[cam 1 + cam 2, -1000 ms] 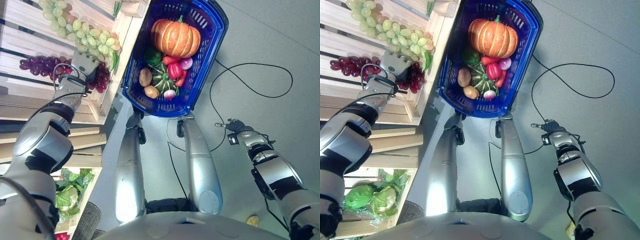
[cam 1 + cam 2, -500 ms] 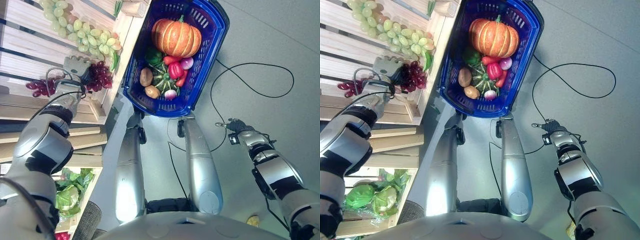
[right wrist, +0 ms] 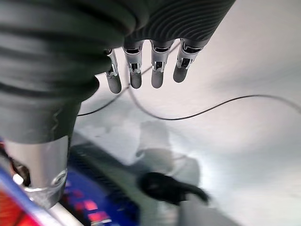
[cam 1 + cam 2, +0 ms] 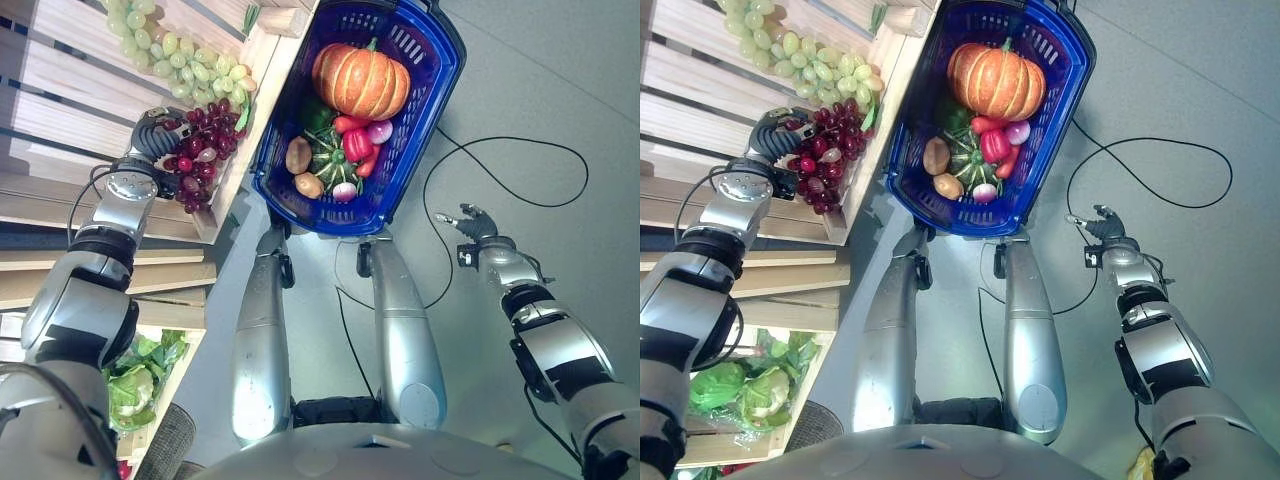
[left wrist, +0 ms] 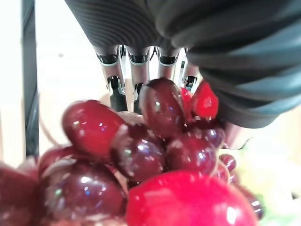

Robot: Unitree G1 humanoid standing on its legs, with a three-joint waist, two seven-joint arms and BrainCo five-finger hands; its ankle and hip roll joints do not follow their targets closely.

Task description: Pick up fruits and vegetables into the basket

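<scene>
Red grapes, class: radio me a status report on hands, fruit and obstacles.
Left hand shut on red grapes at the wooden shelf. Right hand open, moving over floor. Blue basket alongside, path unobstructed.

No text, label, number or sign can be read in any of the views.
</scene>
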